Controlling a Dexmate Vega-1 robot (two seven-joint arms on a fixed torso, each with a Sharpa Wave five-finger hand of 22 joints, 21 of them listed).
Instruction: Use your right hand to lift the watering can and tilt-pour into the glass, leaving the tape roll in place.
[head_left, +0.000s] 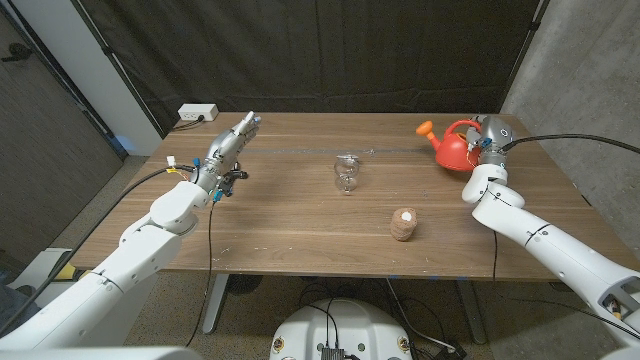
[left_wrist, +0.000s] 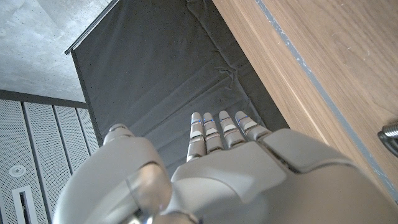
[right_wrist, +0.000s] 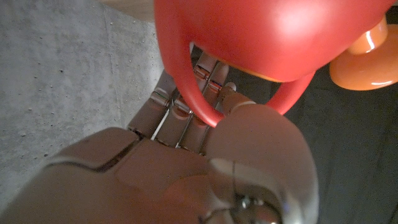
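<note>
The red watering can (head_left: 452, 150) with an orange spout stands at the table's far right; in the right wrist view the watering can (right_wrist: 273, 37) is close up. My right hand (head_left: 487, 148) is at its handle. In the wrist view the right hand (right_wrist: 186, 162) has its fingers (right_wrist: 205, 81) curled around the handle loop, thumb on the near side. The clear glass (head_left: 346, 175) stands at the table's middle. The brown tape roll (head_left: 403, 224) sits nearer the front, right of the glass. My left hand (head_left: 228, 150) hovers open at the far left, seen from behind as the left hand (left_wrist: 230, 168).
The wooden table (head_left: 300, 230) ends at a black curtain behind and a concrete wall on the right. A white power strip (head_left: 197, 113) lies at the far left corner. A cable runs from the right wrist off the table's right side.
</note>
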